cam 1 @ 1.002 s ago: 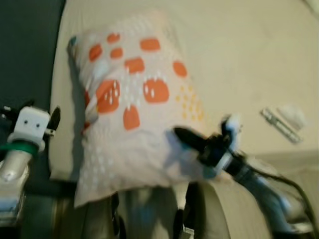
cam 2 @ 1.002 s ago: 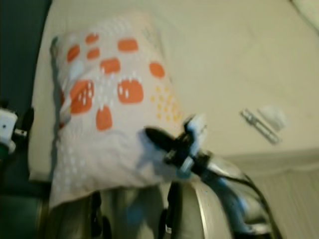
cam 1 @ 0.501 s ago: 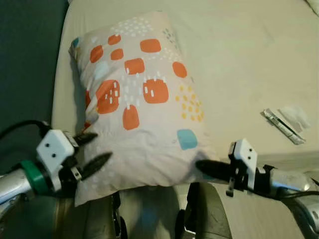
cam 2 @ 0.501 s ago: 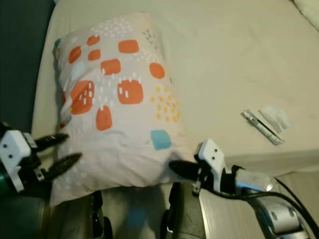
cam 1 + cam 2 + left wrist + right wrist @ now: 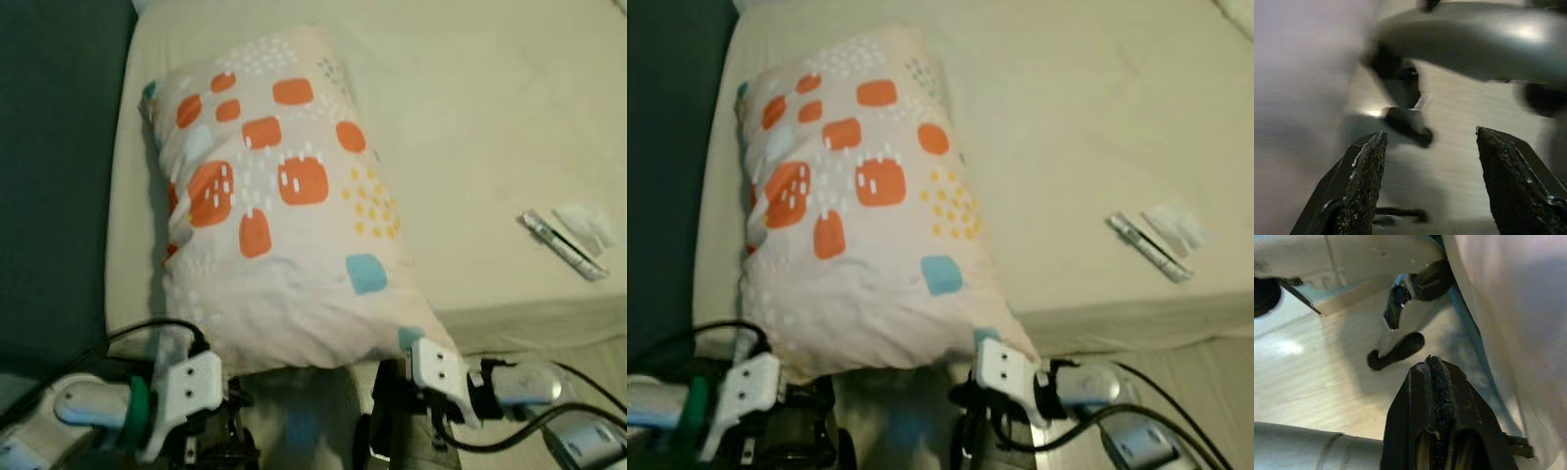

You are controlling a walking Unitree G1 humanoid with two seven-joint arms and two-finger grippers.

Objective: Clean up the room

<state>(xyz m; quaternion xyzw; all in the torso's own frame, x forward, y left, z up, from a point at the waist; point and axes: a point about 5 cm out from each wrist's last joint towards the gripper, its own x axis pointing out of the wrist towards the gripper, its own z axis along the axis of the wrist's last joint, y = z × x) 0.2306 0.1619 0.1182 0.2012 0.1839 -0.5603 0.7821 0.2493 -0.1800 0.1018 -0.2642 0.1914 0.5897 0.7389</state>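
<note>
Pillow (image 5: 284, 215) with orange patches lies on the bed (image 5: 470, 108) at its near left corner, its lower end overhanging the near edge. Well apart, toward the right edge, sits a small wrapper (image 5: 568, 235). Below the overhang, the left gripper (image 5: 1425, 186) hangs spread wide; the right gripper (image 5: 1436, 396) has its fingers pressed together. A good lift likely needs both sides grasped evenly.

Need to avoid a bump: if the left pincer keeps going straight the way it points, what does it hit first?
Probably the robot's own leg, blurred, straight past the open left pincer, with wood floor beyond. The pillow lies off to one side. Depth is unclear.
</note>
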